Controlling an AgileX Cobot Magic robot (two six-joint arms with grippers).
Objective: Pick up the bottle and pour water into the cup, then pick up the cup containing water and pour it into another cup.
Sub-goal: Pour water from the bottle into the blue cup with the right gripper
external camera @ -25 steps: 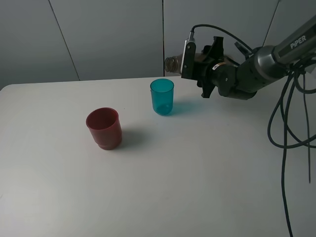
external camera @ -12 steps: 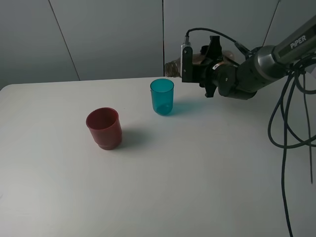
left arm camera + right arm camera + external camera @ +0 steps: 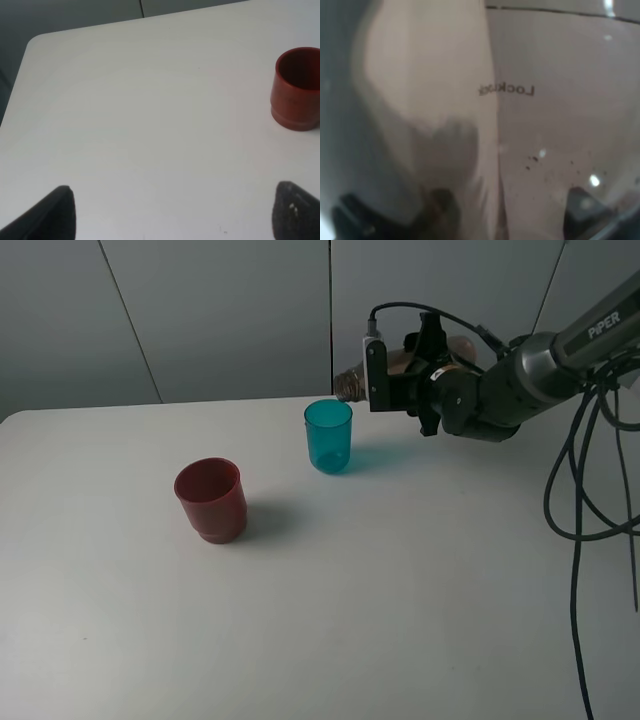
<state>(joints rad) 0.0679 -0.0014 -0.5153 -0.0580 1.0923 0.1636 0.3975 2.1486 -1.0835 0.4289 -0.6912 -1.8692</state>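
Note:
The smoky grey-brown bottle (image 3: 352, 382) is held tilted on its side in my right gripper (image 3: 412, 368), its neck pointing left, just above and behind the rim of the teal cup (image 3: 328, 436). It fills the right wrist view (image 3: 495, 125) with its translucent wall. The teal cup stands upright at the back middle of the white table (image 3: 400, 590). The dark red cup (image 3: 211, 500) stands upright in front and left of it, also in the left wrist view (image 3: 297, 89). My left gripper (image 3: 175, 215) is open and empty, well short of the red cup.
Black cables (image 3: 580, 500) hang from the right arm at the right edge. The table's back edge (image 3: 150, 408) meets a grey wall. The table's rounded far corner shows in the left wrist view (image 3: 35, 42).
My right gripper has rotated and the bottle's neck has dropped closer to the teal cup's rim. The cups have not moved.

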